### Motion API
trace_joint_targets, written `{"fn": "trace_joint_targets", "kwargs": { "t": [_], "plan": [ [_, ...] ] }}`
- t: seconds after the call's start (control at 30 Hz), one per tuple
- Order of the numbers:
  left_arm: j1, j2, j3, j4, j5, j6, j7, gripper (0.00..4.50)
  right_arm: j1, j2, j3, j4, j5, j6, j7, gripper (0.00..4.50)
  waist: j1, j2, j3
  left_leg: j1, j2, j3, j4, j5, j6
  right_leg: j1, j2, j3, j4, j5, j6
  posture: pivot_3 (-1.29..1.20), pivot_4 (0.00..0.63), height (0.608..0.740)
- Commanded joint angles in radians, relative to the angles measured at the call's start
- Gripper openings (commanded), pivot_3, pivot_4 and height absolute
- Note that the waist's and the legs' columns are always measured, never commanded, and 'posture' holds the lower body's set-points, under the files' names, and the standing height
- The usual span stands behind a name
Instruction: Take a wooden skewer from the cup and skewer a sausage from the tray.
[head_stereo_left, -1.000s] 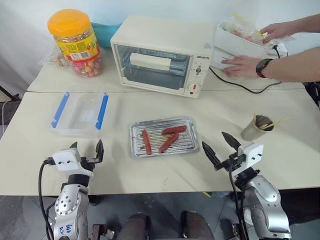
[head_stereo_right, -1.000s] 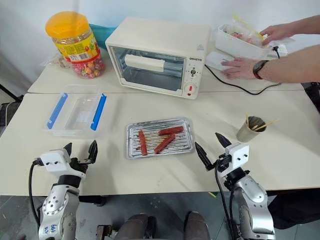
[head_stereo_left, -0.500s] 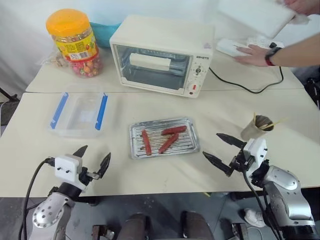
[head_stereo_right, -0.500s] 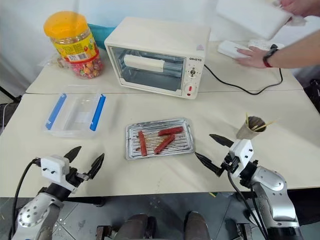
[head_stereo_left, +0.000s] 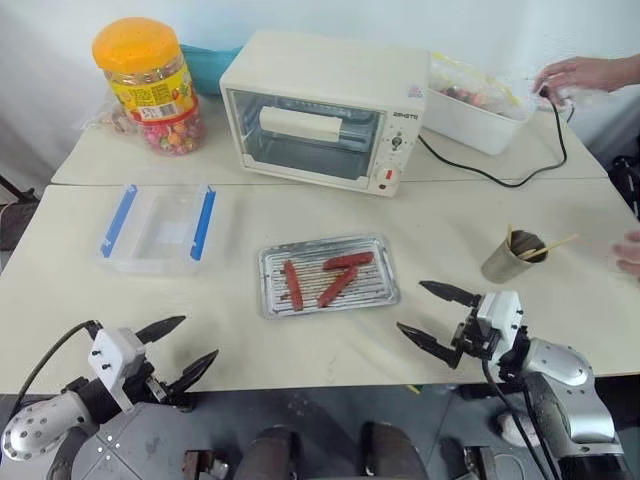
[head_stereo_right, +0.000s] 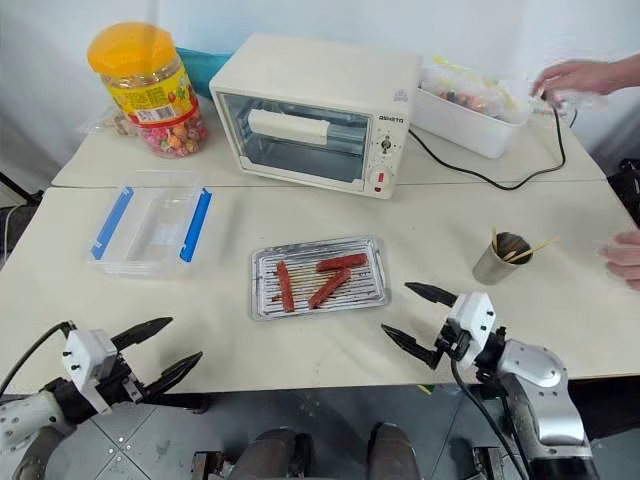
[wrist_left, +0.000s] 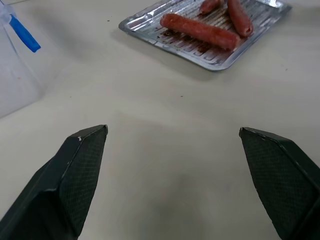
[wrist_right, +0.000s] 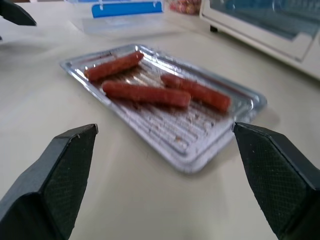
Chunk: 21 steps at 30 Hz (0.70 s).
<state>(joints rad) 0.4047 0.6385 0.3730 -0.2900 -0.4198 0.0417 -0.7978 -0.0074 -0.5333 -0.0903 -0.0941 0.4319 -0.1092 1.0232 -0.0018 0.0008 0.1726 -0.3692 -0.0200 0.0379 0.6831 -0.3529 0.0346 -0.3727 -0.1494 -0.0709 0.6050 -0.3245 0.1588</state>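
Two cream tables butted together, far one carrying a white toaster oven at centre, cord trailing right. Far left, a candy jar with orange lid; far right, a white tub of food with a person's hand just past it (a second hand shows at the right edge of the near table). On the near table, left of centre, a clear plastic box with blue clips, no lid on it. The tray sits mid-table, flat, holding three sausages: one lying near-far at left, two slanted at right. The cup stands upright right of the tray, well apart from it, with wooden skewers leaning out. Right gripper hovers at the near edge, right of the tray, fingers spread wide, nothing between them. Left gripper hangs off the near-left edge, fingers likewise wide apart and empty.
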Motion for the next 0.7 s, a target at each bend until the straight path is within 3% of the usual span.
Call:
{"fn": "trace_joint_targets", "kwargs": {
  "t": [0.03,0.17,0.33,0.7],
  "plan": [
    [-0.016,0.005,-0.005,-0.031,0.000,0.037,0.014,4.49,-0.032,0.013,0.023,0.038,-0.001,-0.030,0.033,4.50,0.000,0.000,0.000,0.000,0.000,0.000,0.000,0.000,0.000,0.000,0.000,-0.001,0.000,0.000,0.000,0.00,0.150,0.740],
    [-0.025,-0.025,-0.045,-0.095,0.007,0.054,0.032,4.49,-0.075,0.015,0.017,0.049,-0.006,-0.026,0.017,4.50,-0.001,0.000,0.000,0.000,0.000,-0.001,0.000,-0.001,0.000,0.000,0.000,-0.002,0.002,0.000,0.000,0.00,0.150,0.740],
    [-0.100,-0.078,-0.102,-0.081,0.047,0.061,0.097,4.49,-0.046,-0.066,-0.016,0.012,0.014,-0.005,0.065,4.50,0.005,0.000,0.000,0.000,0.000,-0.001,0.001,-0.001,0.000,0.001,-0.001,-0.004,0.001,0.000,0.000,0.00,0.150,0.740],
    [-0.209,-0.061,-0.102,0.015,0.049,0.066,0.082,4.49,0.055,-0.105,-0.024,-0.166,0.042,0.091,0.048,4.50,0.004,0.000,0.000,0.000,0.001,0.001,0.002,-0.002,0.000,0.000,-0.001,-0.008,0.002,0.000,0.000,0.00,0.150,0.740]
  ]
}}
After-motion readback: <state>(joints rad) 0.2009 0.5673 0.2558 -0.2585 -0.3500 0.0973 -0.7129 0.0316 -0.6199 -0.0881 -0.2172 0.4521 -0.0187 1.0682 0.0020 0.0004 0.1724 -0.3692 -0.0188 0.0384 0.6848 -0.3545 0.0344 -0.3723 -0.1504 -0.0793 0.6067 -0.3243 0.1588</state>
